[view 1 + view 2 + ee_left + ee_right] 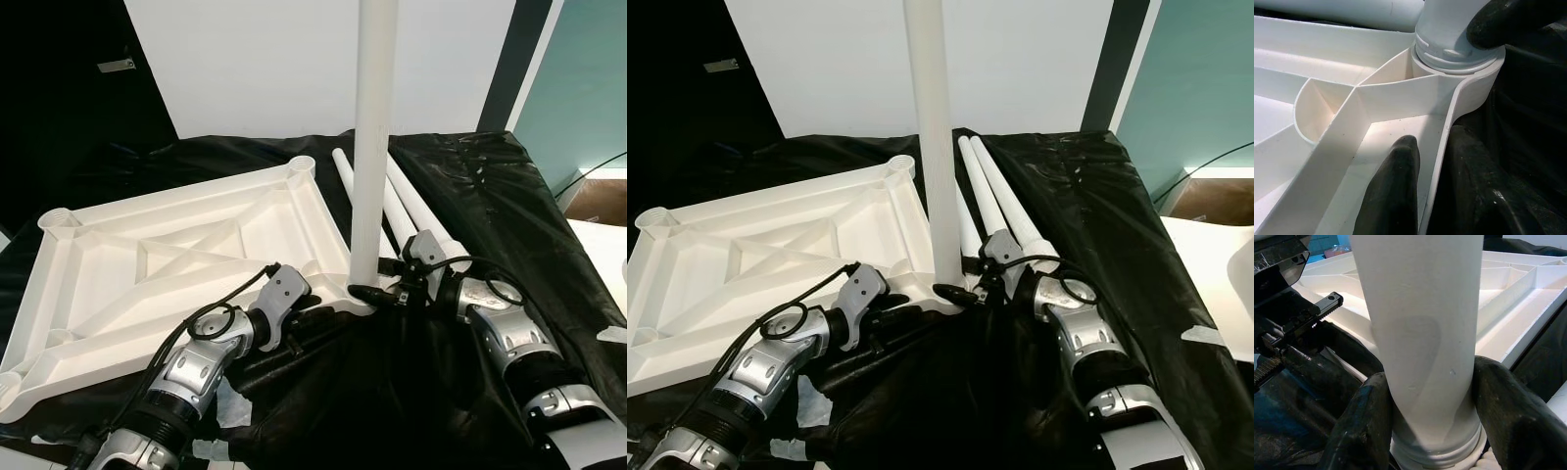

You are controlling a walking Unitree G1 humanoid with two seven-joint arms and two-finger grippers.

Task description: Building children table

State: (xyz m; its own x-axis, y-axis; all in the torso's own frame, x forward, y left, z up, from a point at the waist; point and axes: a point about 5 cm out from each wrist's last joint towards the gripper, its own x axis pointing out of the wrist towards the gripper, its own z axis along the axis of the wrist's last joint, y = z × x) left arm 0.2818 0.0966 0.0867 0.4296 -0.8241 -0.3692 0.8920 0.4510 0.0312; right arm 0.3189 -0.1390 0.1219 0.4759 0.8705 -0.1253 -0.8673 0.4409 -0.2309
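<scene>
Left hand [318,305] pinches the rim of the upturned white tabletop [176,255], one finger inside, one outside. Just beyond it, the right hand [377,294] clamps the upright leg [373,147] standing in the corner socket.

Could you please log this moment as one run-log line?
right gripper: shut on upright leg | left gripper: pinching tabletop rim | spare legs: lying behind

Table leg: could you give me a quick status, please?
Right gripper shut on upright leg, seated in tabletop corner socket. Left gripper straddles tabletop rim. Spare legs lie behind, clear.
</scene>
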